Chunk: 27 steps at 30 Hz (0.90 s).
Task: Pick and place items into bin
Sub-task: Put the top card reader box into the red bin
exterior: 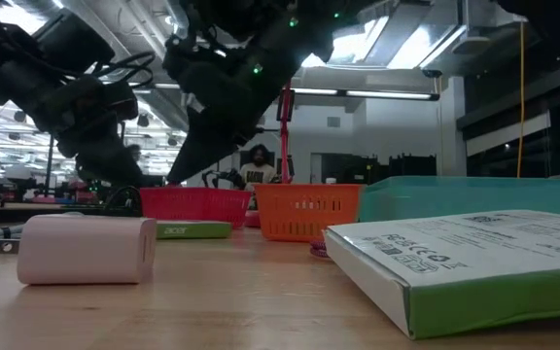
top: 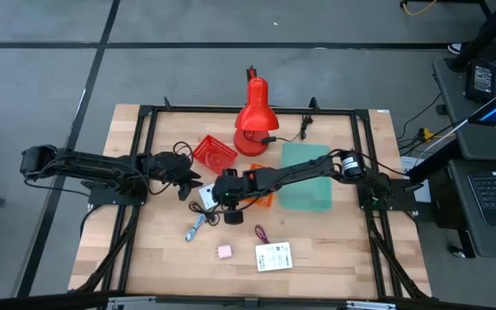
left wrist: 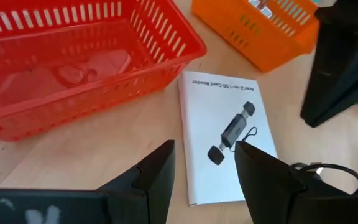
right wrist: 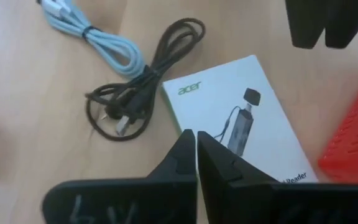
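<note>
A white printed card box [left wrist: 229, 140] lies flat on the table between the red basket [left wrist: 73, 62] and the orange basket [left wrist: 260, 31]. My left gripper [left wrist: 204, 152] is open and hovers just short of the box, one finger to each side of its end. My right gripper [right wrist: 196, 134] is shut, with its tips over the same box [right wrist: 241, 112]. A black cable [right wrist: 135, 93] and a light blue cable [right wrist: 98, 34] lie beside it. Nearer the table's front lie a pink cube [top: 224, 251], a maroon cord loop [top: 261, 232], a blue-silver piece [top: 195, 228] and a second white box [top: 274, 256]. My right gripper's shut fingertips stand over the white box's long edge [right wrist: 185, 121], coming from above at a slant. They do not touch it.
A teal bin [top: 306, 176] sits at the table's right, partly under my right arm. The red desk lamp [top: 252, 108] stands at the far edge. The two grippers are close together at mid-table [top: 205, 185]. Bare wood shows near the front left corner [top: 136, 258].
</note>
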Each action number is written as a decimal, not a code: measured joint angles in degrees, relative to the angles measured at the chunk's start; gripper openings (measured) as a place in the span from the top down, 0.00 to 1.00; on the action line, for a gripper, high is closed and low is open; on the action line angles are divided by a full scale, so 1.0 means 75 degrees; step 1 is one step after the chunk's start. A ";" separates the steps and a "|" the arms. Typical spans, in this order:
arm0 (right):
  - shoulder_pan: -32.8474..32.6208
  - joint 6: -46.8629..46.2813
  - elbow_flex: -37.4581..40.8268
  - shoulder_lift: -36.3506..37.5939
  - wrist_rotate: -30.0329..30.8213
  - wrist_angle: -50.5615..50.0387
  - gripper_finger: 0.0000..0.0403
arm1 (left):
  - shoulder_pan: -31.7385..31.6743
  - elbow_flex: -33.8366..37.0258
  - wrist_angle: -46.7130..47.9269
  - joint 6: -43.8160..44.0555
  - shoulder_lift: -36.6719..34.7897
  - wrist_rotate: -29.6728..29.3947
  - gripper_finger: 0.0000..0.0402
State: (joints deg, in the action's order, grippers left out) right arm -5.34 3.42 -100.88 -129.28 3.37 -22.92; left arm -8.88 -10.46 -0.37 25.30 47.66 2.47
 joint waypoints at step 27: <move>0.0025 0.0006 0.0009 -0.0444 0.0275 0.0287 1.00 | 0.0006 0.0000 0.0050 0.0003 0.0000 -0.0075 0.60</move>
State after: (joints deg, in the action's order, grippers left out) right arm -5.15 3.47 -100.82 -132.62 5.44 -20.76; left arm -8.84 -10.46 0.01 25.32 47.66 1.91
